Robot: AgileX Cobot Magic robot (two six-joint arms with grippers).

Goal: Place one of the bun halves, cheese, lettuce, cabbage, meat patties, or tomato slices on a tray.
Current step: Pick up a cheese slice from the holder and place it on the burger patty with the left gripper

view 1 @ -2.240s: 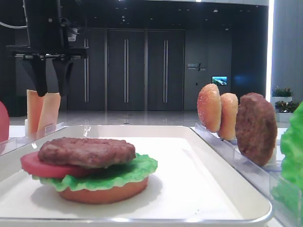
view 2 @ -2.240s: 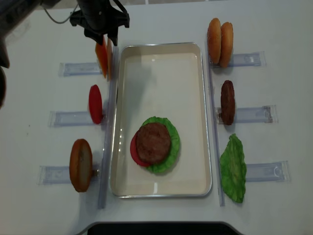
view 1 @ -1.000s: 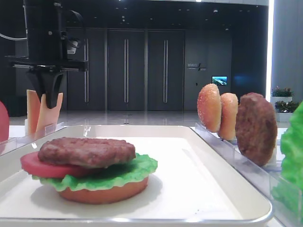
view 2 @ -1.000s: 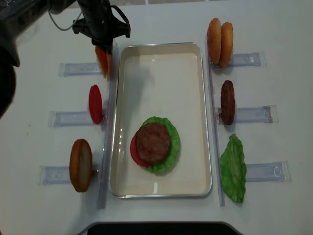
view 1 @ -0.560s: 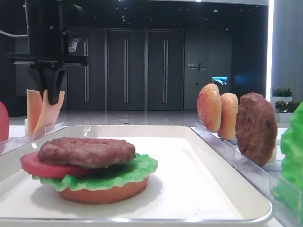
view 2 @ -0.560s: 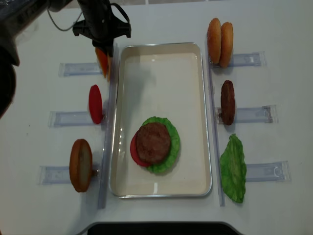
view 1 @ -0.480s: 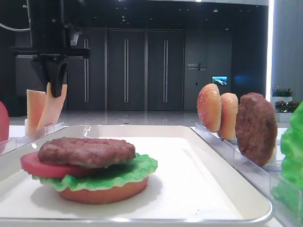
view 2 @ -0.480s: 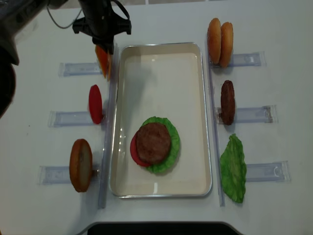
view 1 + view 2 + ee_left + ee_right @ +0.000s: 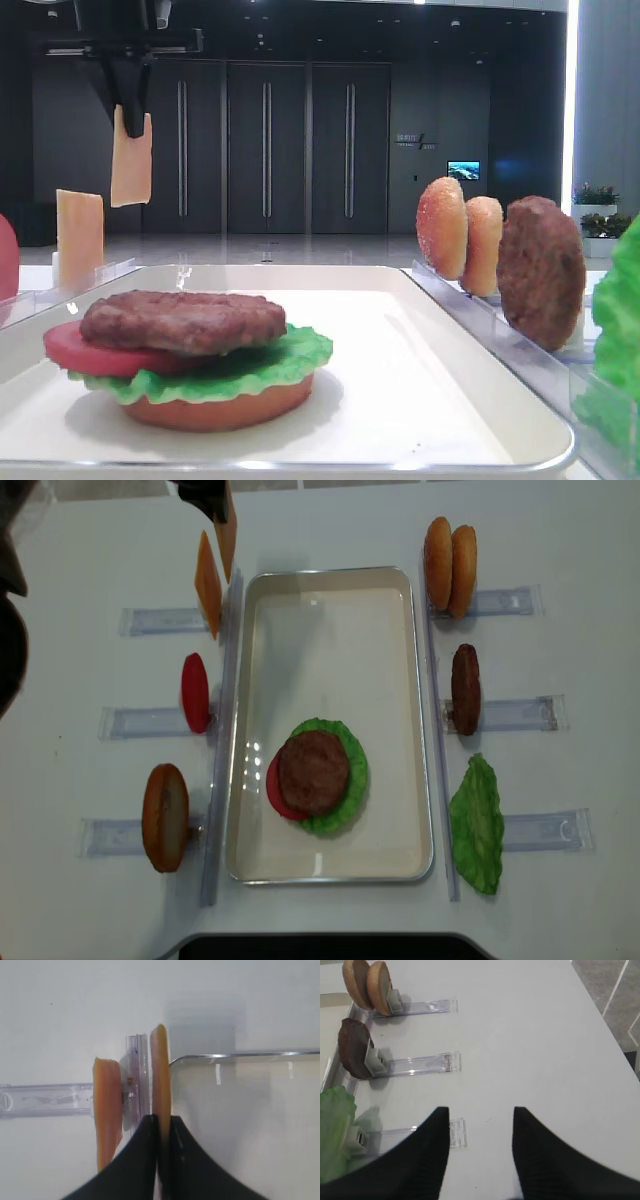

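With the left gripper (image 9: 160, 1125) clamped on a cheese slice (image 9: 131, 158) hanging clear beneath it, it should carry sideways over the tray (image 9: 420, 300) and lower flat onto the patty (image 9: 183, 320).

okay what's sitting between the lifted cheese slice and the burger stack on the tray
Nothing: in the overhead view, only bare white tray floor lies between the held cheese and the stacked patty.
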